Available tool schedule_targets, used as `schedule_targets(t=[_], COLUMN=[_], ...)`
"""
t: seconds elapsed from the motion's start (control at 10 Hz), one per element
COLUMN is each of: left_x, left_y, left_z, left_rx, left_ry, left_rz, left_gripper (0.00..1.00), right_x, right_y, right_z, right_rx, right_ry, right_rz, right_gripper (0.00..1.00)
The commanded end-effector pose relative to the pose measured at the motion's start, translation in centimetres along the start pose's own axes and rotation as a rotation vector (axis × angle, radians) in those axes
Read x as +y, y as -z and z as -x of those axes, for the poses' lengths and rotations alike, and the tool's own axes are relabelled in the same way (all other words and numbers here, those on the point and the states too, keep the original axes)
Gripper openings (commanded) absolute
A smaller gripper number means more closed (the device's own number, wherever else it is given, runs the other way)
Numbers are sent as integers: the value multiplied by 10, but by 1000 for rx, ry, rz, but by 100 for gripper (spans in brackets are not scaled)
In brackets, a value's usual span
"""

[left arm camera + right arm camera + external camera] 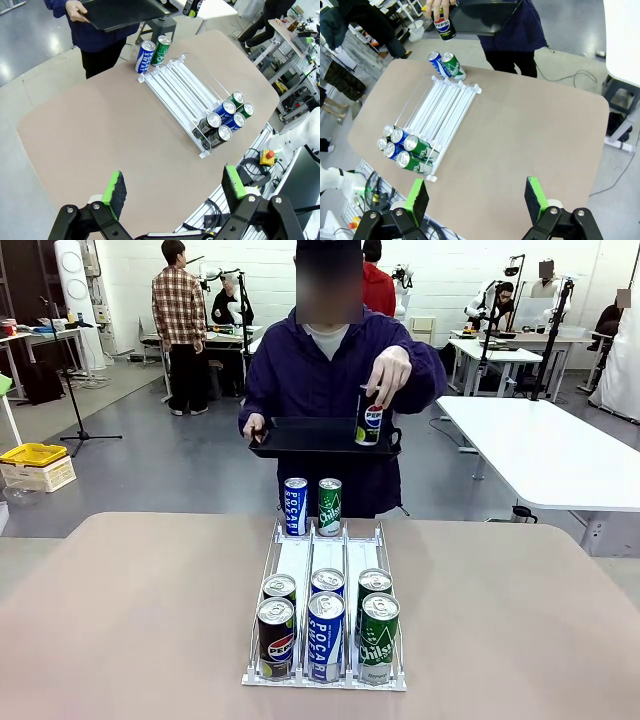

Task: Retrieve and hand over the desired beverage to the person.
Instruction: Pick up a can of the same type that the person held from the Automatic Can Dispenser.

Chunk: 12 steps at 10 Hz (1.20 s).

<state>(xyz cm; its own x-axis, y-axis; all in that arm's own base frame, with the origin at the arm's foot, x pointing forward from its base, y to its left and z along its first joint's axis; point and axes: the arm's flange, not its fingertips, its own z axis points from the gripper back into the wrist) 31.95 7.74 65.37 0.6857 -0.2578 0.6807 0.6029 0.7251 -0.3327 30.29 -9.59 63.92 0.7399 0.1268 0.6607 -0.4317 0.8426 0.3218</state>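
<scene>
Table [120, 620] bears 1 rack [326, 552], 8 cans [326, 635]; person [300, 380] holds 1 tray [300, 436], 1 Pepsi [369, 422].

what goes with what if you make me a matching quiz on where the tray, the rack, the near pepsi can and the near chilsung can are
1 black tray
2 white rack
3 near Pepsi can
4 near Chilsung can

a rack's left lane, front
b on the table
c rack's right lane, front
d held by the person

Pairs: 1-d, 2-b, 3-a, 4-c
</scene>
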Motion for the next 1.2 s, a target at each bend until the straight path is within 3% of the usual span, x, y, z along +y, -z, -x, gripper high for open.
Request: schedule_targets(t=[0.0, 1.1], left_x=[2, 2], left_y=[-2, -2], left_z=[1, 1], left_rx=[13, 13], left_ry=[20, 20], left_rz=[-5, -5], left_gripper=[100, 100], right_x=[0, 0], right_y=[-1, -1], right_z=[1, 1], right_rx=[-1, -1], right_ry=[-11, -11], right_rz=[-14, -14], right_gripper=[100, 100])
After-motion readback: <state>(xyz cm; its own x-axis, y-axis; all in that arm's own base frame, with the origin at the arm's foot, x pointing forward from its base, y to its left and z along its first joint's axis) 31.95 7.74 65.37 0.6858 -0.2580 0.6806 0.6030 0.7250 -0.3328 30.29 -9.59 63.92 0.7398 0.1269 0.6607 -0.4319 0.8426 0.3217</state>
